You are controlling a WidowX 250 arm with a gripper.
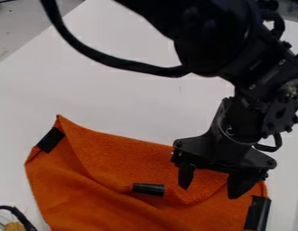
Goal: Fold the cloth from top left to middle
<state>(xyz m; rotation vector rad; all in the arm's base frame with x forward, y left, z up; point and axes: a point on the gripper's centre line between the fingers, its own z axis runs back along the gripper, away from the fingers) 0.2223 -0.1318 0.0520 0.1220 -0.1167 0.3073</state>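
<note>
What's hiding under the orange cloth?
The white tabletop shows past the edges of the orange cloth, so it probably carries on underneath. Whether anything else is under there, I can't tell, because the cloth covers it up.

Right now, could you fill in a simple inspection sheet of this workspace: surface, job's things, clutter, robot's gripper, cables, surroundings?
Surface: white tabletop, flat-looking.
Job's things: orange cloth, creased, running past the view's bottom edge; black patches near its upper-left corner, middle and right side.
Clutter: yellowish item at bottom left, mostly cut off; cannot tell what.
Gripper: black gripper over the cloth's right half, fingers apart.
Cables: thick black cable looping beside the arm; thin dark cable-like curve by the yellowish item.
Surroundings: greyish area beyond the tabletop, upper left.
</note>
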